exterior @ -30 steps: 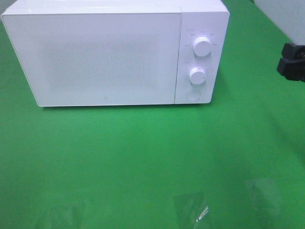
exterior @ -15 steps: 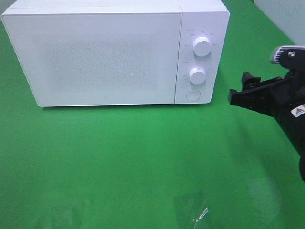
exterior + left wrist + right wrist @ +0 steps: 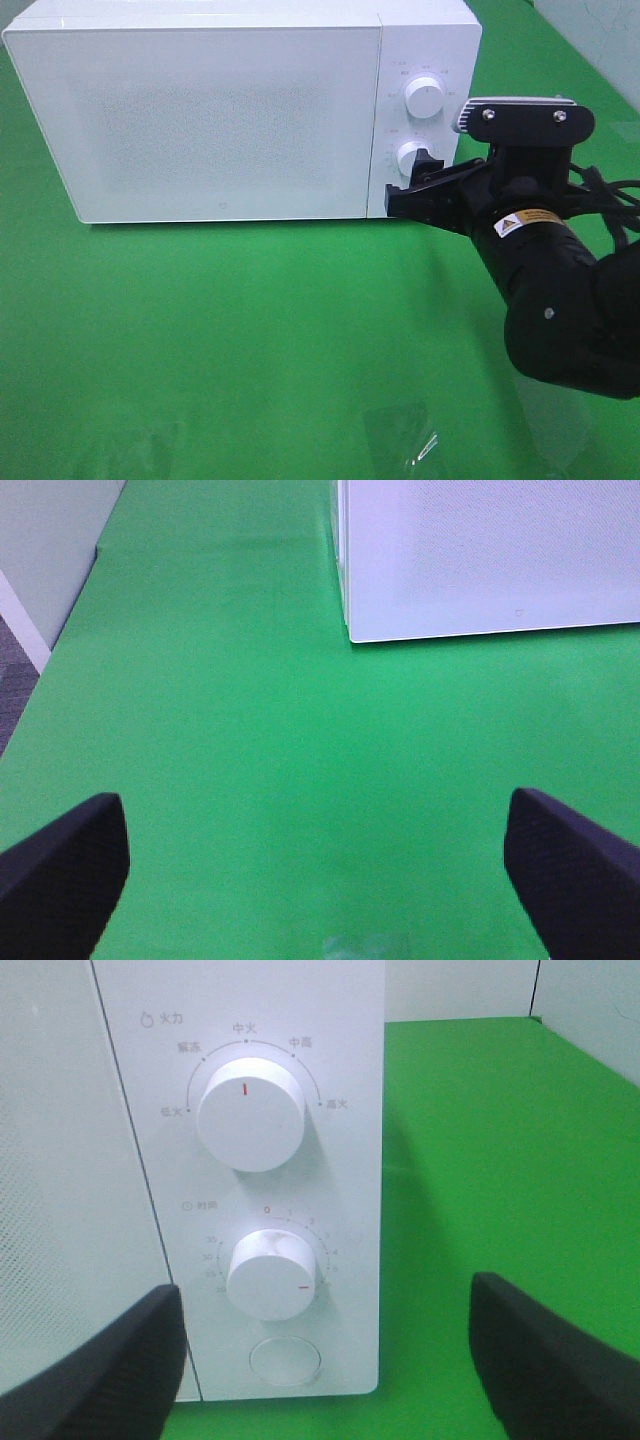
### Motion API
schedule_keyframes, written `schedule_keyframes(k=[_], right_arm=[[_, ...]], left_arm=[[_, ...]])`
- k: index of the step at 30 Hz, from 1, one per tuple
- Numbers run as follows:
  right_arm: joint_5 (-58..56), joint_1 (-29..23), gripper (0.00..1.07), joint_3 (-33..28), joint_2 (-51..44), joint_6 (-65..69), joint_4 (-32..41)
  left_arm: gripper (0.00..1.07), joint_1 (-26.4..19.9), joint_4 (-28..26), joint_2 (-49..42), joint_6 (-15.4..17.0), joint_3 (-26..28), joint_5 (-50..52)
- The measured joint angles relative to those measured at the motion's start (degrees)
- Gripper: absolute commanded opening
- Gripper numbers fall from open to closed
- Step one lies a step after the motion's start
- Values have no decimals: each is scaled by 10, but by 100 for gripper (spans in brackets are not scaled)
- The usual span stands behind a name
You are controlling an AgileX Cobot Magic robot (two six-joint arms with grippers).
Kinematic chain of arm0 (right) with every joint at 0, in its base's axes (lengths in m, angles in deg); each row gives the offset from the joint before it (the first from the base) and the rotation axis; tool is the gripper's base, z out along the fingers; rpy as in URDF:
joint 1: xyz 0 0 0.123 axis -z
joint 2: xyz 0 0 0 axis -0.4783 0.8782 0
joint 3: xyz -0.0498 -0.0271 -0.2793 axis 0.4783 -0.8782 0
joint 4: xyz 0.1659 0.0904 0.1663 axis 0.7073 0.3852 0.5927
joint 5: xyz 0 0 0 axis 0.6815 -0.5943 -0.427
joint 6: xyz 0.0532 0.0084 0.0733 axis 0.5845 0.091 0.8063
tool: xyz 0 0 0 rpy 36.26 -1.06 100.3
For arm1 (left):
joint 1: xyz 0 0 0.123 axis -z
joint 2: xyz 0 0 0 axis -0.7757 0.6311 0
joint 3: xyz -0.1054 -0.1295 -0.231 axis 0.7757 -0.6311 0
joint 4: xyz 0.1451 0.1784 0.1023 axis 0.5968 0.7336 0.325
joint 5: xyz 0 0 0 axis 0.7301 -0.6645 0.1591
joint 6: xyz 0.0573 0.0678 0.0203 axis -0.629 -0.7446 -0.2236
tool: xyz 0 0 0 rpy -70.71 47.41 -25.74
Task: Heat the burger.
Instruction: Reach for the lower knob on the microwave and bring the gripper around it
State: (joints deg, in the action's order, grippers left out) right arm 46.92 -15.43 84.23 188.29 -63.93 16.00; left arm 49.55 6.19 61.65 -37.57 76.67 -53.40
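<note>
Green mat (image 3: 250, 330) broad before microwave (image 3: 200, 110), right fingers (image 3: 560, 1360) spread near lower dial (image 3: 272, 1278)

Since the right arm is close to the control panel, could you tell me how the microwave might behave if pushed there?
The microwave looks broad and flat-based on the green table, so it probably won't tip. Its smooth casing may slide back slightly under a firm push. The round button sits low, likely keeping rocking small.

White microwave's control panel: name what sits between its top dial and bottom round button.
The lower white round dial, seen plainly in the right wrist view.
</note>
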Motion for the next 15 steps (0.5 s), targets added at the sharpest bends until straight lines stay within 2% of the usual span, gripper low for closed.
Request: schedule_keyframes(k=[15], right_arm=[[-1, 3, 76, 69, 80, -1, 12]], left_arm=[[94, 0, 0, 0, 0, 0, 0]])
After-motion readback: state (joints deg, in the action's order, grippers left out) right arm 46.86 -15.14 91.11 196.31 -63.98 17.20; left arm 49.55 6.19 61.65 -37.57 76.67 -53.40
